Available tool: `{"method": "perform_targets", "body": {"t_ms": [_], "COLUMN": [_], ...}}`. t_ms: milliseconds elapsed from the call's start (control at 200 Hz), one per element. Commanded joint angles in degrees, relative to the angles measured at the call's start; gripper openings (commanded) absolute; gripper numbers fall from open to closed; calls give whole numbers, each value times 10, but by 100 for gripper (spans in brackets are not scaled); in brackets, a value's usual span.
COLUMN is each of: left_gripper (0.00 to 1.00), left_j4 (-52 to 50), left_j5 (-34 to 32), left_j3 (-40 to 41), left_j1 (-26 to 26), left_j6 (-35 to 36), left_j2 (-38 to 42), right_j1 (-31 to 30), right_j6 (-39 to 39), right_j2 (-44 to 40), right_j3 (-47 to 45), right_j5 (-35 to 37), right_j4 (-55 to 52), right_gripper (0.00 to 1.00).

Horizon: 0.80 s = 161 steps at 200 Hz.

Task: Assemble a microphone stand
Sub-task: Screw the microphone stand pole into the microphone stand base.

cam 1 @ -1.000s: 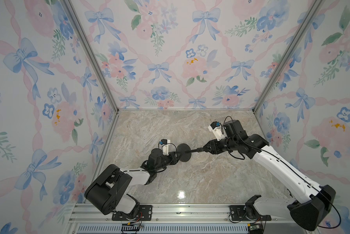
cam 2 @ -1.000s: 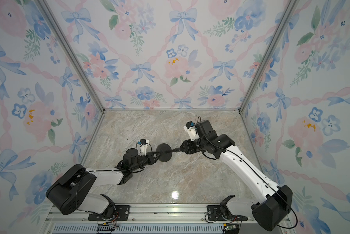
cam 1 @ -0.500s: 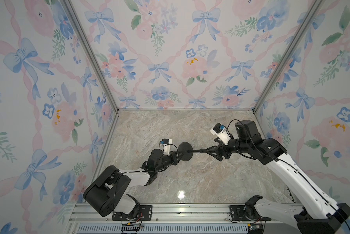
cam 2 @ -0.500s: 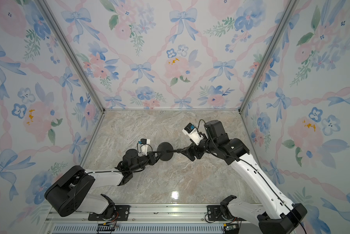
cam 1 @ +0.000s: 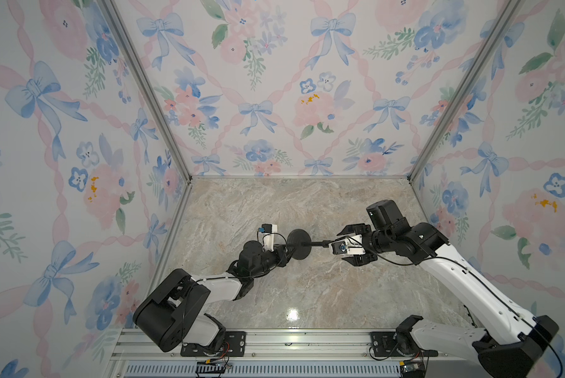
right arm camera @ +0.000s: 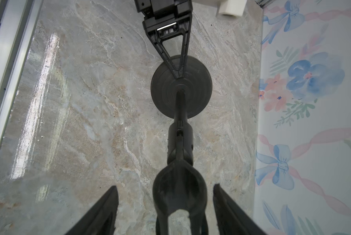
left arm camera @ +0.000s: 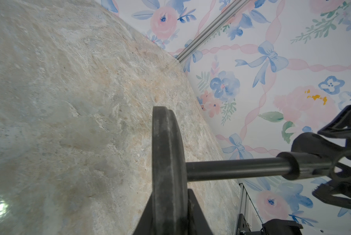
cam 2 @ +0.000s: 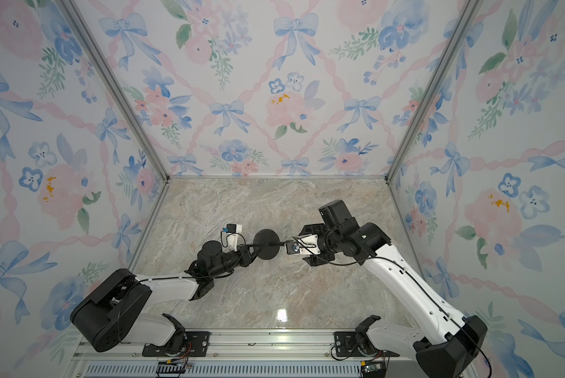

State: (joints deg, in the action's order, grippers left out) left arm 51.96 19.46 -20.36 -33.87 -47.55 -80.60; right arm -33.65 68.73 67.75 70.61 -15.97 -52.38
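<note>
My left gripper is shut on the rim of the black disc base, which it holds on edge above the marble table. In the left wrist view the disc base sits between the fingers. A thin rod sticks out level from the disc's centre toward my right gripper. In the right wrist view the clip head lies between the open fingers with a gap on each side. Both top views show the same line-up, base to rod.
The marble table is enclosed by flowered walls with metal corner posts. A metal rail with both arm bases runs along the front edge. Nothing else lies on the table.
My right gripper has let go of the rod's head, opened, and rolled its wrist over. The left gripper and the disc base have stayed in place, and the rod remains in the base.
</note>
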Motion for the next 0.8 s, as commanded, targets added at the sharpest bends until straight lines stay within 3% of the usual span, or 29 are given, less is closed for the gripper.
{"method": "perform_targets", "body": {"t_ms": [0, 95, 205, 510, 800], "left_gripper": [0, 0, 0, 0, 0], "left_j4": [35, 34, 34, 34, 34], "left_j5": [14, 9, 7, -8, -24], "left_j3": [-13, -13, -12, -7, 0], "left_j1": [-1, -2, -2, -2, -2], "left_j6": [11, 10, 10, 19, 34], "left_j2": [21, 24, 31, 53, 68], "right_j1": [-9, -14, -15, -26, 20], "right_j6": [-36, -95, -176, -447, -834], "right_j2": [11, 24, 38, 43, 59], "right_j3": [29, 38, 37, 2, -2], "right_j5": [-11, -8, 16, -11, -110], "right_j4": [-32, -26, 2, 102, 135], "right_gripper": [56, 45, 39, 37, 44]}}
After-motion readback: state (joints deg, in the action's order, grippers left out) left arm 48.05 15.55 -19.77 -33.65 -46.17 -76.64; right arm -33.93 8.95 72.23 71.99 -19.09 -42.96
